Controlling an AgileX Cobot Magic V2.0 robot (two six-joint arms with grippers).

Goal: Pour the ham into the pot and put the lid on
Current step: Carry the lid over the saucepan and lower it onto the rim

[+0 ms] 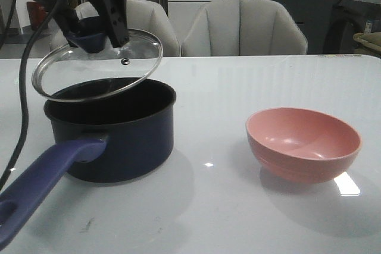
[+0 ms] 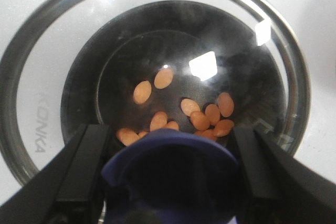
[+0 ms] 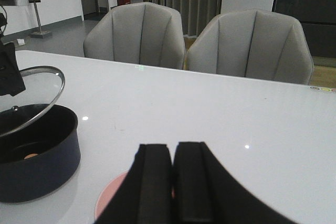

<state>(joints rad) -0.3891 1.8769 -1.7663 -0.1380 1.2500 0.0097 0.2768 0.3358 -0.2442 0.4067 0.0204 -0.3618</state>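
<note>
The dark navy pot (image 1: 113, 132) stands at the left of the table, its purple-blue handle (image 1: 41, 179) pointing toward the front left. Orange-pink ham (image 2: 202, 116) chunks lie on its black bottom, seen through the glass. My left gripper (image 1: 95, 28) is shut on the blue knob (image 2: 168, 169) of the glass lid (image 1: 98, 66), holding it tilted just above the pot's rim. In the right wrist view my right gripper (image 3: 173, 153) is shut and empty above the pink bowl (image 3: 113, 198); it is out of the front view.
The empty pink bowl (image 1: 303, 143) sits at the right of the table. Two grey chairs (image 1: 244, 25) stand behind the far edge. A black cable (image 1: 24, 87) hangs down at the left, near the pot.
</note>
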